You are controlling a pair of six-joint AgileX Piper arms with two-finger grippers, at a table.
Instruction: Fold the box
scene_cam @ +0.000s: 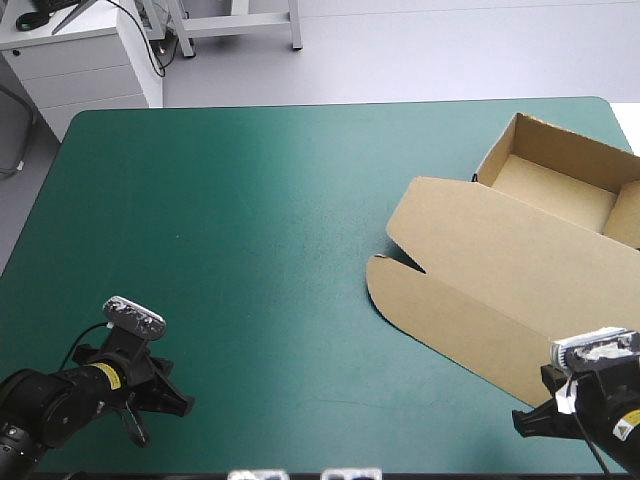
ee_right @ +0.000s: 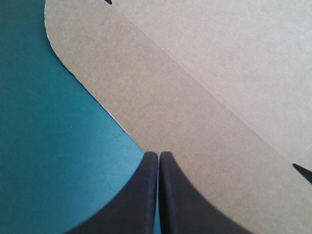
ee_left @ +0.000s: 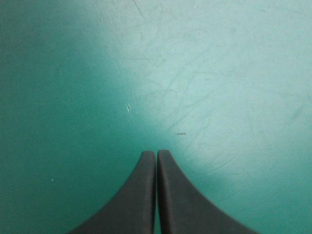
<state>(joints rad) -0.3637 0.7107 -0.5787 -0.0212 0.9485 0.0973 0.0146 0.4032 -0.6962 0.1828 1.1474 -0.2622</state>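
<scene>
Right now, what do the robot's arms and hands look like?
Both arms are black and chunky. The left arm wears a yellow sticker, and the right arm has a pale label. Each hand, the left gripper and the right gripper, is two straight, smooth black fingers that taper to the tip.

Pale grey floor [scene_cam: 420,55], white cabinet [scene_cam: 85,65], teal-green table [scene_cam: 250,260]
</scene>
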